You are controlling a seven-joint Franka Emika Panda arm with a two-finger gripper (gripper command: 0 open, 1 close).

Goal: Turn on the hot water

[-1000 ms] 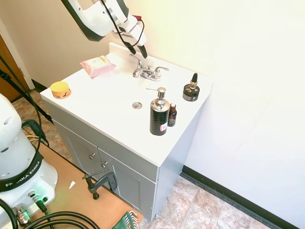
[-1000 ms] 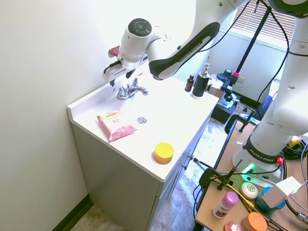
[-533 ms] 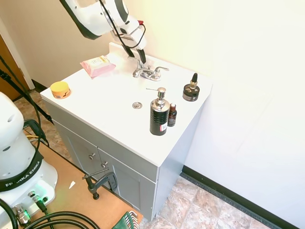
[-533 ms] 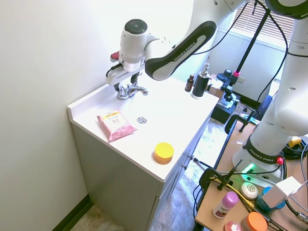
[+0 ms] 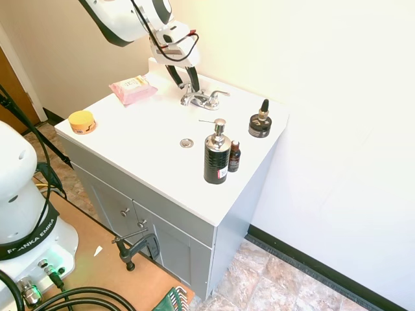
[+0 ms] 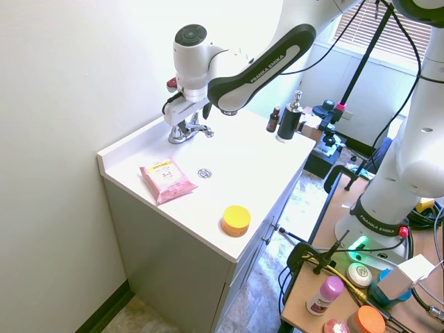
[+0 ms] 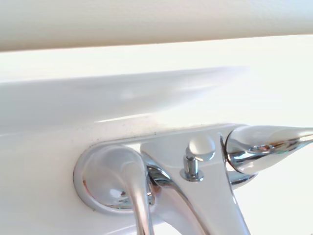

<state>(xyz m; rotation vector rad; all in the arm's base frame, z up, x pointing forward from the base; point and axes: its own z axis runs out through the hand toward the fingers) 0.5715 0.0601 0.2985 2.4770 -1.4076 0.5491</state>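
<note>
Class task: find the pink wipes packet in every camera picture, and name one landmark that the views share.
First exterior view: pink wipes packet upper left, on the counter left of the faucet.
Second exterior view: packet left of centre, in front of the faucet.
Wrist view: not in it.
Shared landmark: the faucet.

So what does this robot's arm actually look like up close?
The arm is glossy white with rounded joints and dark bands between sections; one band reads FRANKA EMIKA in white letters. A grey round cap tops the wrist joint. Black cables run along it, with a small red part near the wrist. The pincer has two slim dark fingers.
</note>
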